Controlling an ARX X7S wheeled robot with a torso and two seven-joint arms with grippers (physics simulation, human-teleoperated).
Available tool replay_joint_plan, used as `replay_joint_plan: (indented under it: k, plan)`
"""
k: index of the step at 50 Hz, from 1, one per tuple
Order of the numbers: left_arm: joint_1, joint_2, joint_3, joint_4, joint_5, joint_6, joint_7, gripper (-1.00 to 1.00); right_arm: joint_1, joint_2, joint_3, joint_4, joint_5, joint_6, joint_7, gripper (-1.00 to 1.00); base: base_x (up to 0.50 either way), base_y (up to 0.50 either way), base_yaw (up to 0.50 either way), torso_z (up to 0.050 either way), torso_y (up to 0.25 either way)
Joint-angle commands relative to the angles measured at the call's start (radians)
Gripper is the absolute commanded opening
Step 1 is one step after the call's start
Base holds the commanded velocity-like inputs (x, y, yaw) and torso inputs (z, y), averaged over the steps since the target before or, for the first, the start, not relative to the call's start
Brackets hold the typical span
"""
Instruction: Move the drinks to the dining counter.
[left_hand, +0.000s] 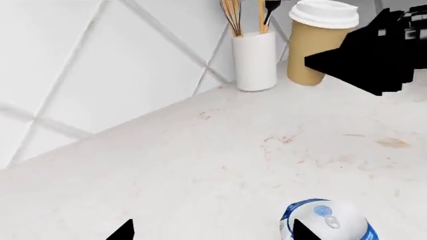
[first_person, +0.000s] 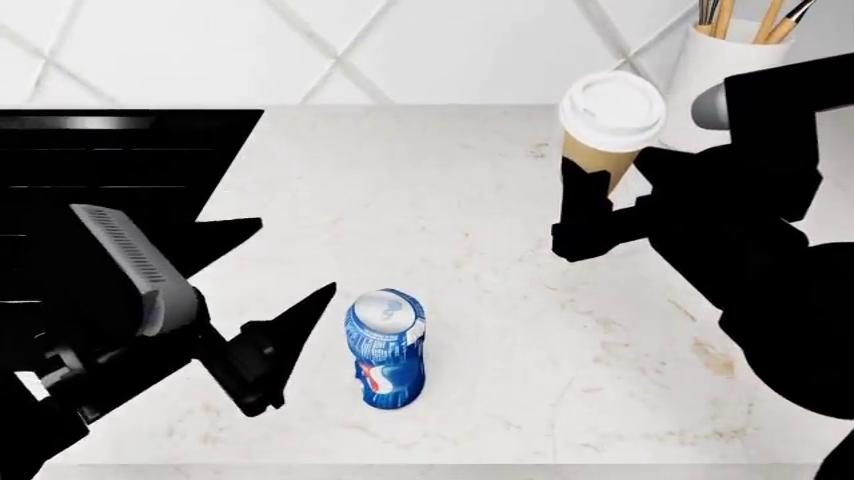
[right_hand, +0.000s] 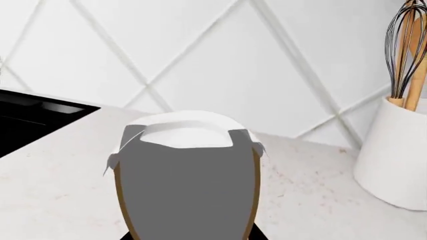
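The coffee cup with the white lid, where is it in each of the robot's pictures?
Head view: the coffee cup stands upper right, with the right gripper around its lower part.
Left wrist view: the cup is far across the counter, beside the white utensil holder.
Right wrist view: the cup fills the middle, very close.
Shared landmark: the utensil holder shows in all three views.
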Motion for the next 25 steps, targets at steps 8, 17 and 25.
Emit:
replay_joint_plan:
  k: [8, 17, 25]
  plan:
    - [0.148, -0.103, 0.004, 0.065, -0.031, 0.080, 0.137, 1.00, 0.008, 0.026, -0.021, -0.010, 0.032, -0.024, 0.022, -1.00, 0.00, 0.00, 0.00, 0.000, 0.000]
    - [0.181, -0.106, 0.029, 0.046, 0.004, 0.119, 0.142, 1.00, 0.009, 0.034, -0.035, -0.007, 0.042, -0.036, 0.031, -1.00, 0.00, 0.00, 0.00, 0.000, 0.000]
    - [0.191, -0.102, 0.109, 0.029, 0.043, 0.160, 0.162, 1.00, 0.010, 0.046, -0.040, -0.007, 0.065, -0.044, 0.048, -1.00, 0.00, 0.00, 0.00, 0.000, 0.000]
